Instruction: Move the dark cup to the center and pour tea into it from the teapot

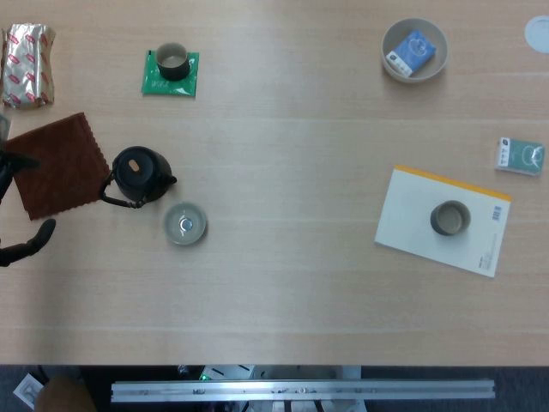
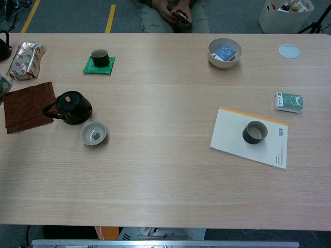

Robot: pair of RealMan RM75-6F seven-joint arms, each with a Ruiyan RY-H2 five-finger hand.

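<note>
- Eyeballing the left hand (image 1: pixel 24 245) first: only a couple of dark fingers poked in at the edge of the head view. They were spread apart with nothing between them, so it looked open and empty. The right hand wasn't in either view.
- The black teapot (image 1: pixel 137 176) sat near that hand, just past the brown cloth (image 1: pixel 56 167), with its handle turned toward the fingers.
- Two cups could count as "dark", and I couldn't tell which was meant. One sat on a green coaster (image 1: pixel 154 81), further out from the hand than the teapot. The other dark cup (image 1: pixel 449 217) sat on a white notepad (image 1: pixel 412 219), well away across the table on the right hand's side.
- Handling guess: the teapot looked heavy, rigid and glossy. I'd go for the looped handle, not the round body.
- Either cup would probably be light, hard and breakable. I'd pinch across the rim or wrap the wall.
- Containers: the teapot's lid was on, so its contents were hidden. Both dark cups looked empty. The pale cup (image 1: pixel 184 223) just beside the teapot showed only a glint inside. The bowl (image 1: pixel 395 64) far off held a blue-and-white packet (image 1: pixel 412 50).
</note>
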